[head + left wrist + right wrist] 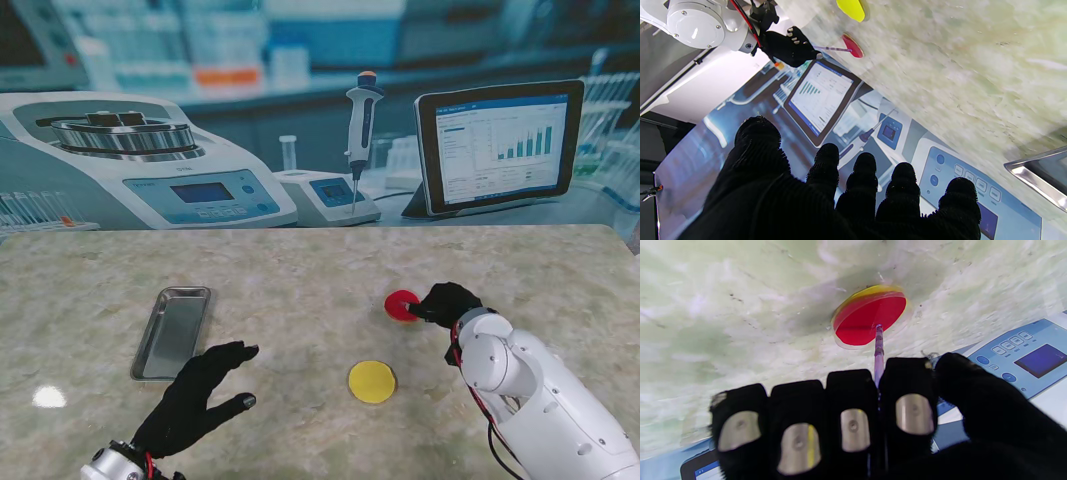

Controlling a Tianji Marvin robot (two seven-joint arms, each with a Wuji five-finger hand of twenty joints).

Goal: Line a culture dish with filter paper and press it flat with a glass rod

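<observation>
Two robot hands over one marble desk point(300, 280), with the red disc point(401, 304) taken as landmark. Judged step: pressing, with the red paper already lying inside the clear dish point(873, 336). Left of the red disc and nearer, a steel tray point(173, 331). Nearer still, left robot hand point(195, 398) spread, holding nothing, hovering. Just right of the red disc, right robot hand point(447, 303) curled tight around a glass rod point(879, 350), tip resting on the red paper. Nearer than the red disc and slightly left, a yellow disc point(372, 381), well apart from it.

Next move, as a guess: sweep the tip outward across the paper with light, even pressure, no lifting of edges.

Best from the right wrist: clear dish rim, yellow sliver behind the red, rod tip on the paper. From the stand alone: whole tray and both discs together. Rod too thin to make out there.
</observation>
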